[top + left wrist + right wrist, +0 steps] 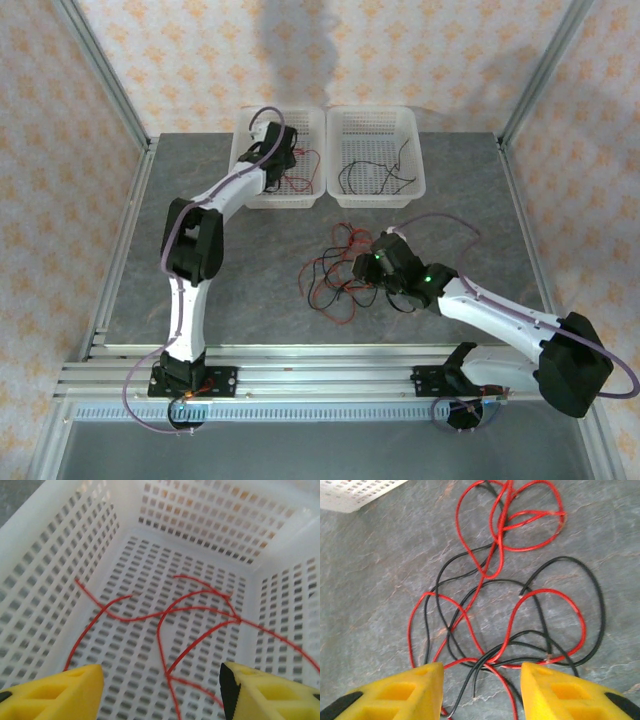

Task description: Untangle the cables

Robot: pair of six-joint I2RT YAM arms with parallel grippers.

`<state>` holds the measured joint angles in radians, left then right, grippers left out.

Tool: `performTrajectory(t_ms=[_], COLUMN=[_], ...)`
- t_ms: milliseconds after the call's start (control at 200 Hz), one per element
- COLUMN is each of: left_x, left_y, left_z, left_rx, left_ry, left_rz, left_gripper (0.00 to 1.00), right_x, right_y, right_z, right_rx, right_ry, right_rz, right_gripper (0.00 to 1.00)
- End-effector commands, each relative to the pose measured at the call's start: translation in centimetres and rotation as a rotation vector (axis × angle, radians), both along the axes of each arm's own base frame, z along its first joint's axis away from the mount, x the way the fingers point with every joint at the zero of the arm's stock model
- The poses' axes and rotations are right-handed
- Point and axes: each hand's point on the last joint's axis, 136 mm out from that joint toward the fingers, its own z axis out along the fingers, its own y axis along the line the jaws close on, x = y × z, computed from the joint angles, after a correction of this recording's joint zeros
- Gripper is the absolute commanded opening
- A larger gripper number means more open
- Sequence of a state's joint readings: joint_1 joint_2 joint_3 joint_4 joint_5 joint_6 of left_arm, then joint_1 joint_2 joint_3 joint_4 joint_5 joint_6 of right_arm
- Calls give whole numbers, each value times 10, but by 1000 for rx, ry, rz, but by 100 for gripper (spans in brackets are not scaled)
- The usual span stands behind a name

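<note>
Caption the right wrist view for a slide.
Open right end effector above a tangle of red and black cables on the grey table.

The tabletop [365,590] looks like grey stone, dull and a bit rough, with thin pale lines in it. The left basket [45,507] is white plastic full of little holes, smooth with a soft shine. The right basket [372,110] looks the same. The red cables [547,590] and black cables [567,558] have a smooth, shiny plastic skin. The right end effector [481,682] has dull yellow plastic fingers [415,692], and so does the left end effector [161,682]. The rails [300,375] along the bottom of the top view are bare silver metal with grooves. The right arm [495,312] has glossy white and black plastic shells. The walls [400,50] look like patterned paper.
</note>
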<state>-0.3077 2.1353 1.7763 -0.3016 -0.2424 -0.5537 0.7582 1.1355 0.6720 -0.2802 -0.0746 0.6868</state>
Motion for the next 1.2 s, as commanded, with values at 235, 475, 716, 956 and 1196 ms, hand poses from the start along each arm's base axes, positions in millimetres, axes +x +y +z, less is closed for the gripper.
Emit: performTrajectory(t_ms=[235, 475, 716, 956, 1196], left_x=[-91, -156, -197, -216, -221], left_y=[-3, -23, -38, -32, -31], left_z=[126, 108, 79, 67, 69], left_rx=[-81, -107, -181, -205, -207], left_ry=[-269, -242, -196, -187, -197], left_rz=[-80, -173, -219, -222, -234], left_gripper=[65, 65, 64, 64, 64], right_x=[15, 23, 25, 33, 34], right_y=[-5, 6, 19, 24, 24], right_z=[-28, -40, -55, -61, -68], right_rx=[-118, -139, -114, -99, -106], right_ry=[47, 70, 116, 123, 138], right_rz=[-24, -5, -22, -56, -74], right_gripper=[41, 39, 35, 30, 27])
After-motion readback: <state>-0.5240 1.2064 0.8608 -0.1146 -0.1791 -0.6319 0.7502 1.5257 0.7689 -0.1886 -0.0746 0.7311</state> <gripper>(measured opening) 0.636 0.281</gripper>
